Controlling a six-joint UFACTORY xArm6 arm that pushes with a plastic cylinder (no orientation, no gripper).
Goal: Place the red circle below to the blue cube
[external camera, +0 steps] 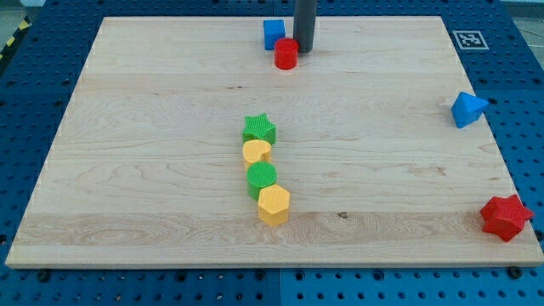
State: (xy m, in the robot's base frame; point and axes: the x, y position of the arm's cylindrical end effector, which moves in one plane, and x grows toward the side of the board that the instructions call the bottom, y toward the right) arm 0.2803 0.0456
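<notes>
Top centre of the frame: the red circle (286, 53) is sitting just below and slightly right of the blue cube (273, 34), the two touching or very nearly so; I cannot resolve a gap. My tip (303, 51) is standing immediately right of the red circle, apparently in contact with its right side, with the rod rising out of the top edge of the frame. There is no pincer on this rig, so nothing to report as spread or pinching; the tool is only the bare rod.

Progress judgement: the placement is looking close to done. The red circle is already lying lower in the frame than the blue cube, but it is offset to the right instead of squarely beneath. What seems to be remaining is a small nudge leftward, and my tip is sitting on the correct side for that.

Elsewhere on the wooden board (127, 170): a column at centre frame reading, top to bottom, green star (259, 129), yellow heart (256, 152), green round block (262, 178), yellow hexagon (274, 205). A blue triangle block (467, 109) is lying at the right edge, and a red star (505, 217) at the lower right corner. None are near the working area.
</notes>
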